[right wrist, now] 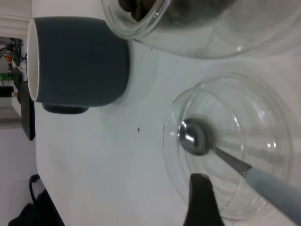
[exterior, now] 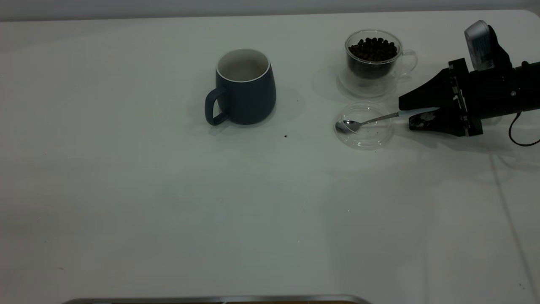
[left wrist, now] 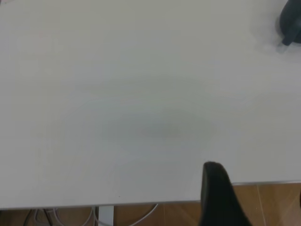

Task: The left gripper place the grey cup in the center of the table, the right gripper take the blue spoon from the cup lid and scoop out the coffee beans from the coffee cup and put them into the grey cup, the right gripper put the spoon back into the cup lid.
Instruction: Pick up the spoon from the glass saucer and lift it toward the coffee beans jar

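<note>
Right hand (exterior: 406, 113): open, fingers either side of the blue spoon's (exterior: 371, 120) handle.
Spoon bowl: in the cup lid (exterior: 364, 125).
Grey cup (exterior: 244, 86): mid-tabletop (exterior: 168, 202).
Left hand: open.

A: Cup (exterior: 244, 88) position?
B: Mid-worktop (exterior: 168, 202), toward the far edge. Coffee cup (exterior: 373, 59) well to its right, beans (exterior: 373, 48) inside.
A: Lid (exterior: 365, 125)?
B: Just in front of the coffee cup. Spoon (exterior: 367, 122) lies in it, handle toward the right pincer (exterior: 411, 114) beside it.
</note>
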Robot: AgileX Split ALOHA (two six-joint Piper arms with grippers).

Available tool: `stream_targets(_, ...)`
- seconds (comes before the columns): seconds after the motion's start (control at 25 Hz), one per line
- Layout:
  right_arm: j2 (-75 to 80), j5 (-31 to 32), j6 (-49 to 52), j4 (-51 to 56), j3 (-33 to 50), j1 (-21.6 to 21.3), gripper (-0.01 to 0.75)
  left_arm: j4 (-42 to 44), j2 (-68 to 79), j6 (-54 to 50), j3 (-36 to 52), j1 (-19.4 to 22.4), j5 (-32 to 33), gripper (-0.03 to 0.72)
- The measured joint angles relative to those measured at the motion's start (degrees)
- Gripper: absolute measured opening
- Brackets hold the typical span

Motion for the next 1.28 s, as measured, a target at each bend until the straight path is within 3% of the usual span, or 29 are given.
stream_targets(0.84, 0.44, -0.24, -1.48, 3.01, -0.17, 0.00, 0.500, 0.00, 0.00, -0.05, 0.00, 0.00, 0.00, 0.475)
stream_targets(1.0, 0.44, -0.24, -1.48, 2.83, -0.17, 0.00, 0.408, 0.00, 0.00, -0.05, 0.00, 0.00, 0.00, 0.475)
stream_targets(1.28, 0.44, 0.62, -1.62, 1.89, -0.17, 0.00, 0.155, 0.00, 0.00, -0.05, 0.00, 0.00, 0.00, 0.475)
